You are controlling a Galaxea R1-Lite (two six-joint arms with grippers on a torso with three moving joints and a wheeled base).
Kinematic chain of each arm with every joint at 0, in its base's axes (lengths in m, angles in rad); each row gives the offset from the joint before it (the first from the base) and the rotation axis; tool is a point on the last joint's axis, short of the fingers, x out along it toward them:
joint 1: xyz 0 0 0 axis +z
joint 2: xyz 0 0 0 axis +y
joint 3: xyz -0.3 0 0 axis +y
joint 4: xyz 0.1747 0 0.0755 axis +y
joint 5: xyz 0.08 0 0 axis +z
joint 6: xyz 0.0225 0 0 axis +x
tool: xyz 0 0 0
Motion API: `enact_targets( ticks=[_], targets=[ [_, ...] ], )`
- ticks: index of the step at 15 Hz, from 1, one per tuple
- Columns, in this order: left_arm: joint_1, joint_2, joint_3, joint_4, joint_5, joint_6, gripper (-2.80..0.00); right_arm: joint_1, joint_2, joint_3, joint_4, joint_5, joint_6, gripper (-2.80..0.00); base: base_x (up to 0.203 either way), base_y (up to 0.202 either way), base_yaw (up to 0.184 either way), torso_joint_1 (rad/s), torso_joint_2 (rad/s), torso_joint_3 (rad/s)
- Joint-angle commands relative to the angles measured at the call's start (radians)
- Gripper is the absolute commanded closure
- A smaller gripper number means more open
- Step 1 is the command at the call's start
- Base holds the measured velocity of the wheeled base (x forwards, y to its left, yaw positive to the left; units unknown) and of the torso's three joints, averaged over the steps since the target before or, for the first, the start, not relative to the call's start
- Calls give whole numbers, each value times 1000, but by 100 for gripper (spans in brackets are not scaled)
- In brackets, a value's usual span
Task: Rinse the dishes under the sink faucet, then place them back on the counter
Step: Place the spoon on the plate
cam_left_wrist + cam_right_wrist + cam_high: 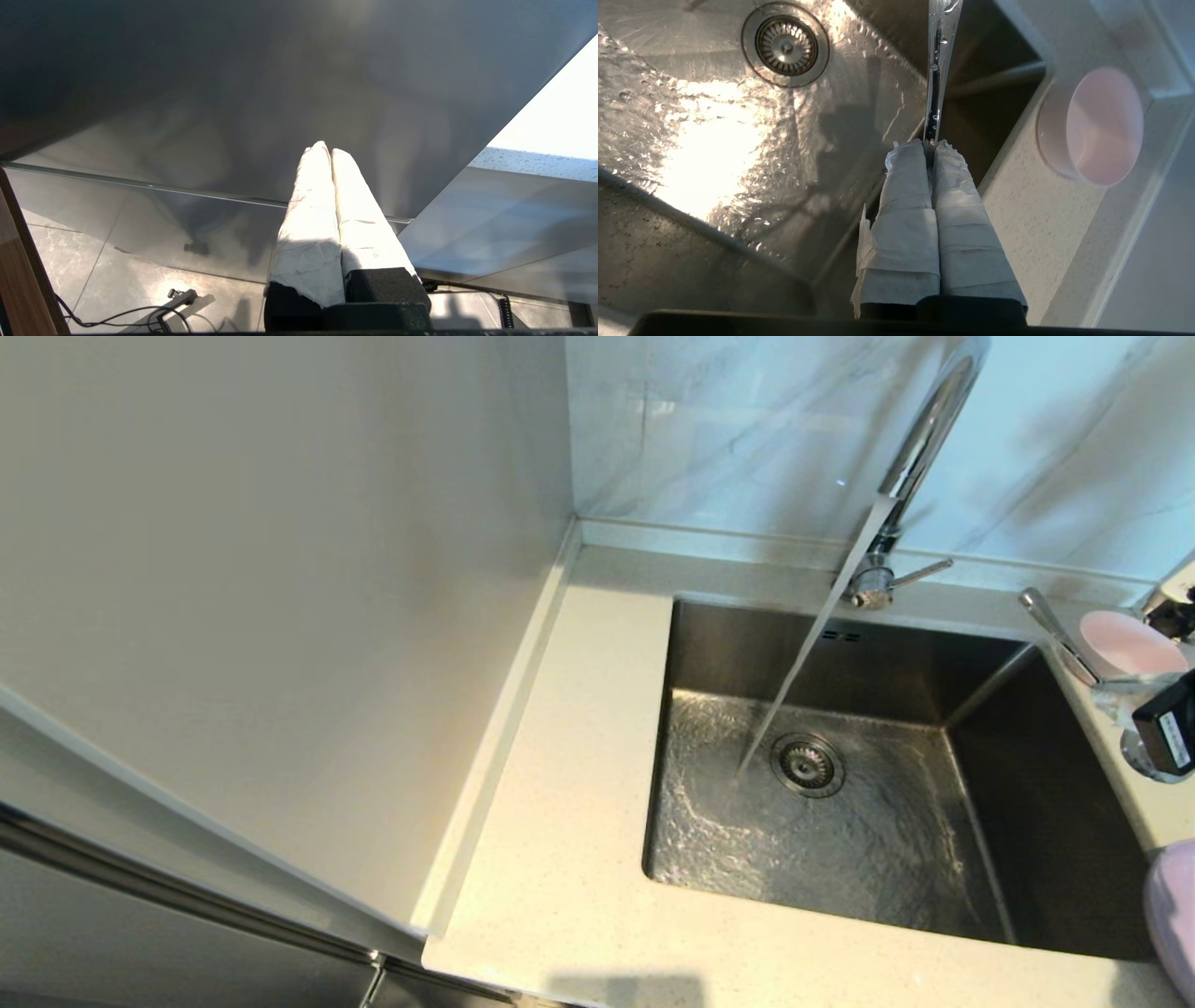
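Note:
Water runs from the chrome faucet [920, 448] into the steel sink [1046, 821], landing near the drain strainer [808, 763]. My right gripper [930, 142] is shut on the handle of the silver spoon [941, 56], held over the sink's right rim, clear of the stream. In the head view the spoon [1055, 635] slants up from that gripper [1106, 689]. The pink bowl [1130, 644] sits upright on the counter [560, 803] just behind it. The lilac plate [1174, 915] peeks in at the right edge. My left gripper [327, 149] is parked low, shut and empty.
A tall beige cabinet panel [280, 569] stands along the counter's left side. The marble wall [728, 429] rises behind the sink. The faucet's side lever [920, 574] points right. The left wrist view shows a grey cabinet front and floor tiles with a cable [117, 312].

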Motion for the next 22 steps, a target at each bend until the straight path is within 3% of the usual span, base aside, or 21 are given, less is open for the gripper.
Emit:
enact_targets(
  ticks=[1, 3, 4, 6, 10, 13, 15, 19, 22],
  targets=[
    [0, 0, 0, 0, -1, 0, 0, -11, -5, -54, 20, -1, 20, 0, 0, 0, 0, 0, 0, 0],
    [0, 0, 0, 0, -1, 0, 0, -32, -16, -224, 142, -4, 47, 0, 0, 0, 0, 0, 0, 0],
    [0, 0, 0, 0, 0, 0, 0, -59, -31, -259, 218, -7, 56, 0, 0, 0, 0, 0, 0, 0],
    [0, 0, 0, 0, 0, 0, 0, -117, -51, -253, 236, -8, 46, 0, 0, 0, 0, 0, 0, 0],
    [0, 0, 0, 0, 0, 0, 0, -284, -95, -168, 249, -4, -116, 0, 0, 0, 0, 0, 0, 0],
    [0, 0, 0, 0, -1, 0, 0, -355, -133, -159, 451, 14, -212, 0, 0, 0, 0, 0, 0, 0],
    [0, 0, 0, 0, -1, 0, 0, -367, -137, -141, 552, 16, -231, 0, 0, 0, 0, 0, 0, 0],
    [0, 0, 0, 0, 0, 0, 0, -380, -115, 15, 551, 9, -220, 0, 0, 0, 0, 0, 0, 0],
    [0, 0, 0, 0, 0, 0, 0, -399, -77, 76, 473, -50, -172, 0, 0, 0, 0, 0, 0, 0]
  ],
)
